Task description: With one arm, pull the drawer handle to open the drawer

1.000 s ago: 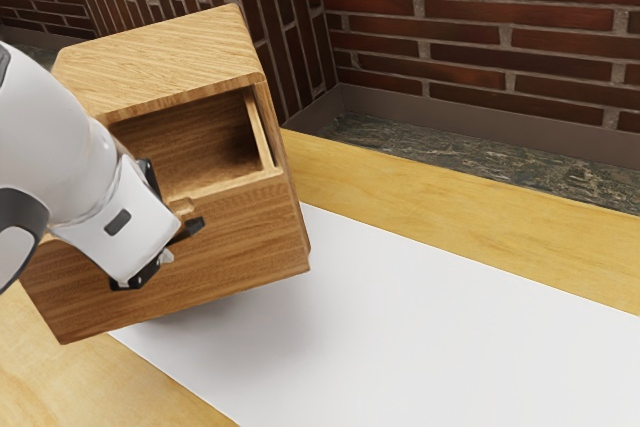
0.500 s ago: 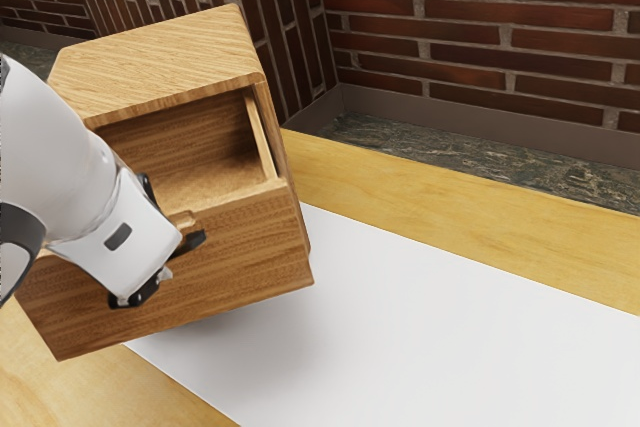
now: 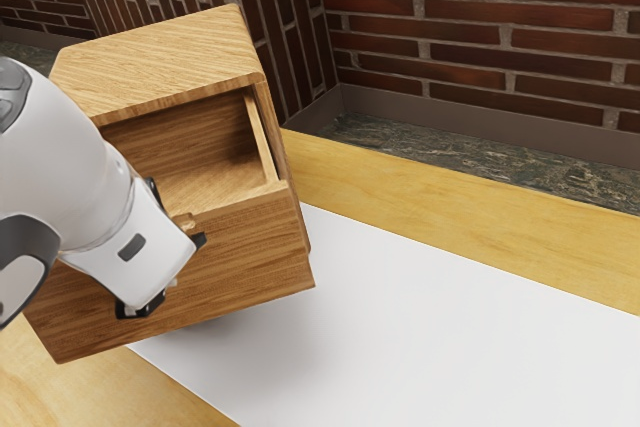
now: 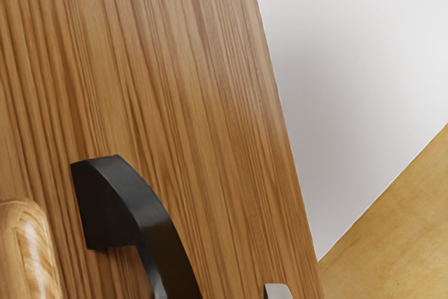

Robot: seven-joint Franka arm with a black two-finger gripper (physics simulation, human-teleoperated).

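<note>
Handle [image 3: 183, 219] just beside gripper [image 3: 165, 275], on front of open drawer [image 3: 245, 237].

handle [image 3: 184, 220]: mostly hidden behind arm [image 3: 70, 187] | wrist view: handle cut off by edge

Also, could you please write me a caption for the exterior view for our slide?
Simulated Franka gripper at the handle of a partly open drawer in a wooden cabinet, brick wall behind.

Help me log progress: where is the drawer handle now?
The handle sits on the drawer front, toward the exterior view's left, right beside the gripper.
</note>
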